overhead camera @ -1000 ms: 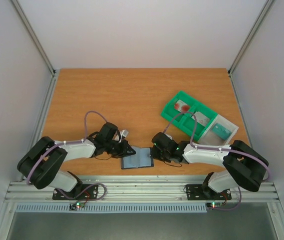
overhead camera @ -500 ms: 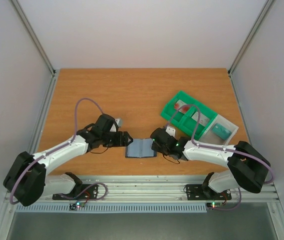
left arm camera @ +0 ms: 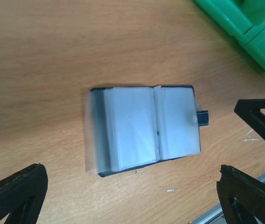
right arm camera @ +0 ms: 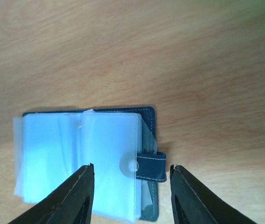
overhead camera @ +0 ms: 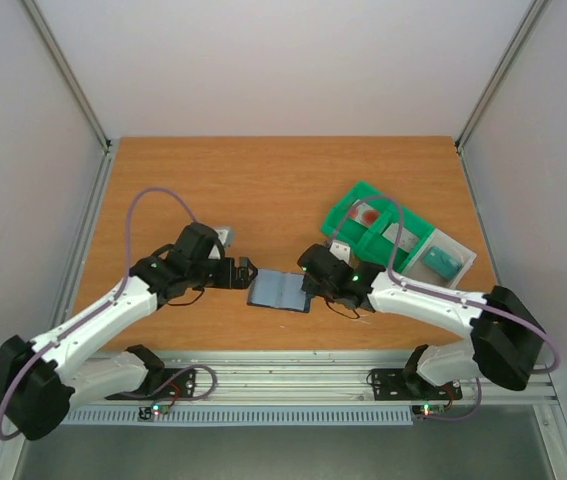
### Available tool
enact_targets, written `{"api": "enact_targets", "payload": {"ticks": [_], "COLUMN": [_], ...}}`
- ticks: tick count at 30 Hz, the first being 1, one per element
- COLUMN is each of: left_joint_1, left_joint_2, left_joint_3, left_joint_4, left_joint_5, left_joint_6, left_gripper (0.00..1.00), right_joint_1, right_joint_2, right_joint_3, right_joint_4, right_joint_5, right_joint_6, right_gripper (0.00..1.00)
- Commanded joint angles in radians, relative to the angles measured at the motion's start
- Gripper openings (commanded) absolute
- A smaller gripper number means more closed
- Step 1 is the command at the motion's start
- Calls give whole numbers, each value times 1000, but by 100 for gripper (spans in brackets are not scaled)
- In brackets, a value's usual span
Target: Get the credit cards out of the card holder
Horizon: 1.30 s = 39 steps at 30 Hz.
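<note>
Table (overhead camera: 213, 190): green tray (overhead camera: 341, 230) toward 3 o'clock. The card holder (overhead camera: 279, 292) lies open and flat near the 6 o'clock edge, with its long axis running 9-to-3. Left gripper (overhead camera: 246, 271), spread wide, stands just beside it at 9. Right gripper (overhead camera: 311, 284), jaws apart, straddles the closure tab (right arm camera: 151, 165), which points to 3. Judged nearer: the right.

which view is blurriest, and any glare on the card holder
Left wrist view: the card holder is smeared along its left edge, the rest fairly sharp. Right wrist view: its clear sleeves look washed-out pale blue with no hard glare spot, and the right gripper shows as soft dark shapes. Top external view: evenly lit and crisp, faint shadows only.
</note>
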Motion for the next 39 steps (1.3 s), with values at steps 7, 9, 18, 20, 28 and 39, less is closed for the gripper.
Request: {"api": "enact_targets", "payload": {"ticks": [7, 9, 18, 20, 28, 39], "left_joint_1": [6, 5, 5, 5, 5, 5], "left_joint_2": [-198, -221, -249, -263, -391, -471], "left_joint_3": [150, 179, 327, 331, 286, 173], "left_joint_4": [-167, -190, -305, -303, -233, -184], "left_joint_5": [-117, -127, -169, -171, -133, -188], "left_joint_6": [135, 151, 183, 191, 200, 165], "left_gripper": [99, 99, 99, 99, 99, 99], "right_joint_1": [2, 3, 3, 3, 3, 3], "right_joint_2": [-153, -189, -381, -414, -501, -595], "right_joint_3": [222, 243, 368, 396, 457, 371], "right_joint_4": [-413, -458, -599, -627, -674, -598], "right_joint_5": [63, 69, 113, 124, 132, 111], "right_joint_6": [-172, -191, -258, -276, -335, -326], "right_gripper": [89, 90, 98, 98, 98, 98]}}
